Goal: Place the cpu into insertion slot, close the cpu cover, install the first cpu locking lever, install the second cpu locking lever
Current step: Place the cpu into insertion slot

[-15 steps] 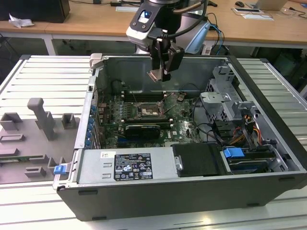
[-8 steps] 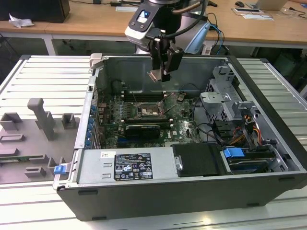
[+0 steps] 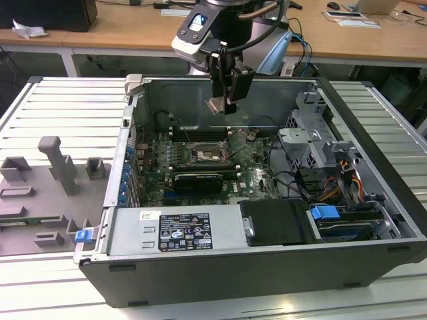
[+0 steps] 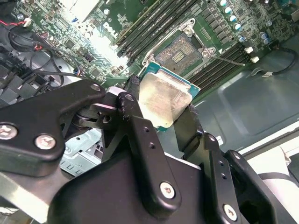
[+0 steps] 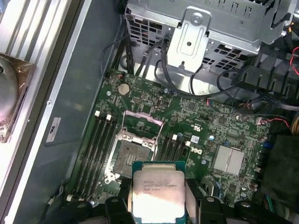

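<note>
- Step in hand, as I judge it: the first, placing the chip. The gripper [image 3: 224, 101] is clenched on the cpu [image 5: 158, 193], and its fingers [image 4: 135, 116] pinch two opposite edges.
- The cpu hangs in the air above the insertion slot [image 5: 131, 156], well apart from it and not yet seated.
- The cpu cover [image 5: 142, 115] looks swung up at one edge of the insertion slot, leaving the dark centre bare. I cannot make out the locking levers for certain.
- The next move, in my judgement, calls for squaring the chip's edges to the slot's rim, holding it level and lowering it gently. The memory slots [image 5: 96, 144] flank the insertion slot closely on both sides.
- Around the insertion slot spreads the green motherboard [image 5: 210, 121], inside an open computer case [image 3: 200, 280] lying on a slatted grey table [image 3: 60, 100].
- Well apart from the insertion slot, to the exterior view's left, a grey fixture block [image 3: 57, 163] rests on the table. Beyond the slot, past the case, stand wooden desks [image 3: 120, 33].
</note>
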Available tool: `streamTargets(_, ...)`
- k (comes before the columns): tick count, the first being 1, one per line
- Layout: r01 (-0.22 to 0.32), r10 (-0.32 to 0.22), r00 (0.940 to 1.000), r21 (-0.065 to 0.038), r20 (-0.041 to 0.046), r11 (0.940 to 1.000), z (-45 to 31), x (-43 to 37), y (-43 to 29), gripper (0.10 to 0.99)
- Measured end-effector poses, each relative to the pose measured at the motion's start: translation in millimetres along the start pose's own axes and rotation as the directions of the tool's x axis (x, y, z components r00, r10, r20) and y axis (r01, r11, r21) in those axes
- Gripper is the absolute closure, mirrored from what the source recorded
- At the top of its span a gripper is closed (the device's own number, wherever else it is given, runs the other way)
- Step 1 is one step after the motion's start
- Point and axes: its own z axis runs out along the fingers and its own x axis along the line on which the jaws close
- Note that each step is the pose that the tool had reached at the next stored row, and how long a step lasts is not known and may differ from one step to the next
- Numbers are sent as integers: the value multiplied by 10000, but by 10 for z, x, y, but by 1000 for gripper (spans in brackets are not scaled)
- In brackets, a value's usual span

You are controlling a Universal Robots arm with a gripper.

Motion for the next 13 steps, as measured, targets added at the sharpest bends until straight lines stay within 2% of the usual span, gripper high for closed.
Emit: streamTargets(13, -352, 352, 9994, -1, 26, 9994, 6, -1, 3, 549)
